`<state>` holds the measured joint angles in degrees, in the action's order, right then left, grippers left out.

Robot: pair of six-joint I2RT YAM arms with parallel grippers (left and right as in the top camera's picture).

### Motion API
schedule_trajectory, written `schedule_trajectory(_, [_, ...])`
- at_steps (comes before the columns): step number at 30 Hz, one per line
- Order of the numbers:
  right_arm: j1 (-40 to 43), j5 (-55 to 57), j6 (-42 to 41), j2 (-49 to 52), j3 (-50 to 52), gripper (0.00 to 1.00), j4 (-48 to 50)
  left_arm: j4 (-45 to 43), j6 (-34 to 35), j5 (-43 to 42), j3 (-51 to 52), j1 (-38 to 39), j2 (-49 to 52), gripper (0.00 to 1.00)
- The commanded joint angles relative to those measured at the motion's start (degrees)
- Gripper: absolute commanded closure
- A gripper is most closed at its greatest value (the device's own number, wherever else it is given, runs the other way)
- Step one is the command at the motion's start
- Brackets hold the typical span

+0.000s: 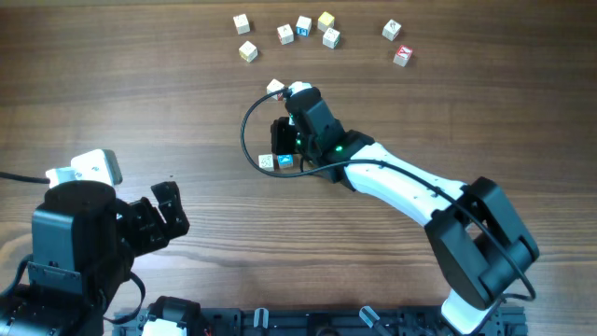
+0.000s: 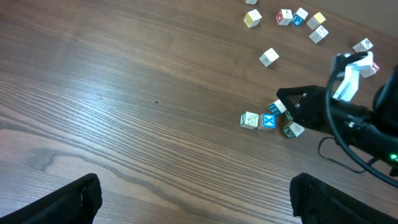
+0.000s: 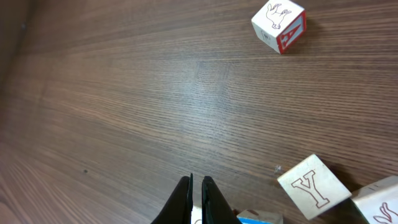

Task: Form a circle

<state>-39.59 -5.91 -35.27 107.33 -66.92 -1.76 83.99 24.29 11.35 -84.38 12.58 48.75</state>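
Note:
The circle (image 2: 268, 121) is a tight cluster of small pale letter cubes at the table's middle, including one with a blue face (image 1: 285, 161). My right gripper (image 1: 279, 147) partly hides it from above. That gripper (image 3: 198, 182) is shut, its tips low over the cluster with nothing between them. A Y cube (image 3: 313, 186) lies just right of the tips, and the blue cube (image 3: 255, 218) peeks out below them. My left gripper (image 1: 163, 210) rests at the near left, far from the cubes. Its jaws (image 2: 196, 199) are wide open and empty.
Several loose cubes are scattered along the far edge (image 1: 303, 26), with a red-faced one (image 1: 402, 55) at the right. A single cube (image 1: 275, 88) lies just beyond the right gripper. The right arm (image 1: 410, 191) stretches diagonally from the near right.

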Motion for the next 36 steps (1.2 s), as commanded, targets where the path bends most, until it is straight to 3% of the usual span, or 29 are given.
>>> schedule_trajectory(1, [-0.2,-0.2,0.8,4.4,-0.8,0.93,1.1,-0.1,0.3,0.7,0.0,-0.4,-0.1,0.0])
schedule_trajectory(20, [-1.5,-2.3,2.1,5.6,-0.8,0.95,-7.0,-0.1,0.3,0.7,0.0,-0.4,-0.1,0.0])
schedule_trajectory(36, [-1.5,-1.2,1.0,1.0,-0.8,0.95,-17.5,-0.1,0.3,0.7,0.0,-0.4,-0.1,0.0])
